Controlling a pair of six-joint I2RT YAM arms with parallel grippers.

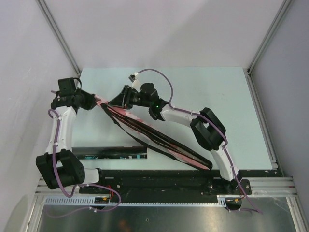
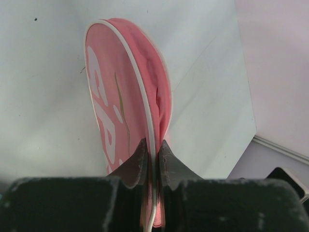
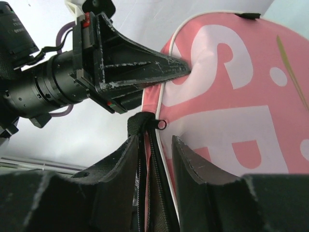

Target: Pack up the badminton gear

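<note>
Pale bench (image 1: 212,106) in front of me, matte; one small dark speck (image 2: 35,19) on it in my left wrist view; plain grey enclosure around it: left wall (image 1: 24,72), back wall (image 1: 159,29), right wall (image 1: 289,106); aluminium corner posts (image 1: 59,35) where the walls meet; black base plate (image 1: 164,178) along the bench's near edge; aluminium rail (image 1: 275,186) beside and nearer than that; white slotted cable duct (image 1: 67,200) nearer again; bare metal sheet (image 1: 174,220) nearest to me.
</note>
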